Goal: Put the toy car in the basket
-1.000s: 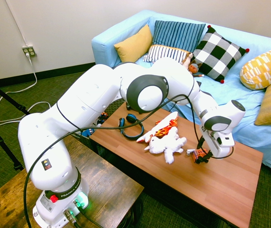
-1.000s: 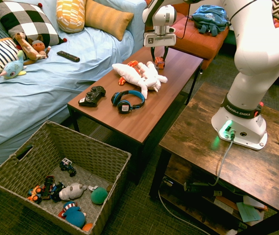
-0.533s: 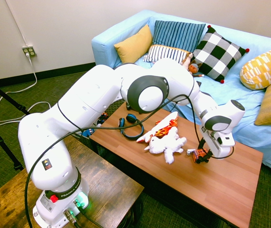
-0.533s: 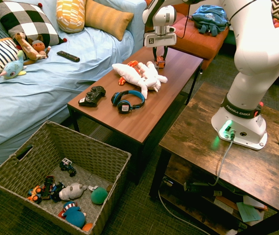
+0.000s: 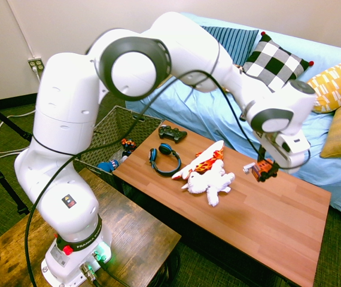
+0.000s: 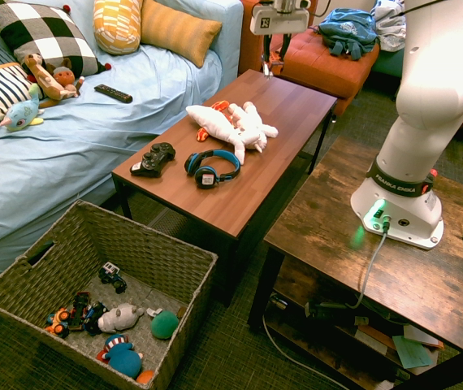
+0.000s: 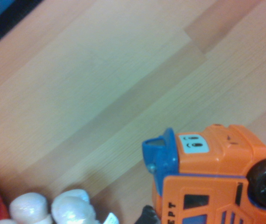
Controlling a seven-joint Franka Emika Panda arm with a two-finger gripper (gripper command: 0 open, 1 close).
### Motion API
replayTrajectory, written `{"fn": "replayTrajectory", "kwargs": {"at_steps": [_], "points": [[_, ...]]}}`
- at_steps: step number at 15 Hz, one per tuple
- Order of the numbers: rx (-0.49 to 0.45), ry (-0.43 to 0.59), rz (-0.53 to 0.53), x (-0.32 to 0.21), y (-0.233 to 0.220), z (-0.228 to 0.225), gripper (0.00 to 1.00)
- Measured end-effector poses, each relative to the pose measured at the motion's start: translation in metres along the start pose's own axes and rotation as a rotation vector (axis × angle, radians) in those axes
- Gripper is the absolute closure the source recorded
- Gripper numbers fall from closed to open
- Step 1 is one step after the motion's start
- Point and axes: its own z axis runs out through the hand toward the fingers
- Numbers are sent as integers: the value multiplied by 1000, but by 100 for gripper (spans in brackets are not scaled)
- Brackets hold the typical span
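Here the gripper point(image 5: 265, 170) is clamped on the toy car point(image 5: 264, 170), which hangs clear above the coffee table point(image 5: 266, 221), just past the plush animal point(image 5: 209, 174). The basket point(image 6: 93, 276) sits on the floor at the table's far end, well apart. The grip looks to catch only part of the car, though blur hides the contact, so a quick swing over the headphones point(image 6: 211, 166) could shake it loose short of the rim.

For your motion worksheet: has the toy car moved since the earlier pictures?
Yes. The toy car, shut in the gripper, has risen off the coffee table, now hanging above it beside the plush.
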Motion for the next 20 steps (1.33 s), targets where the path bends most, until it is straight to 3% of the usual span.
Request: {"fn": "replayTrajectory", "kwargs": {"at_steps": [3, 7, 10, 13, 14, 17, 20], "points": [[-76, 117, -157, -106, -34, -31, 100], [-228, 254, -350, -294, -49, -4, 100], [-279, 302, -482, -473, -28, 16, 100], [-297, 262, -648, -642, 10, 44, 100], [-298, 267, -674, -663, 3, 54, 100], [-306, 234, -705, -657, -59, 77, 100], [-349, 189, -787, -683, -72, 103, 100]]}}
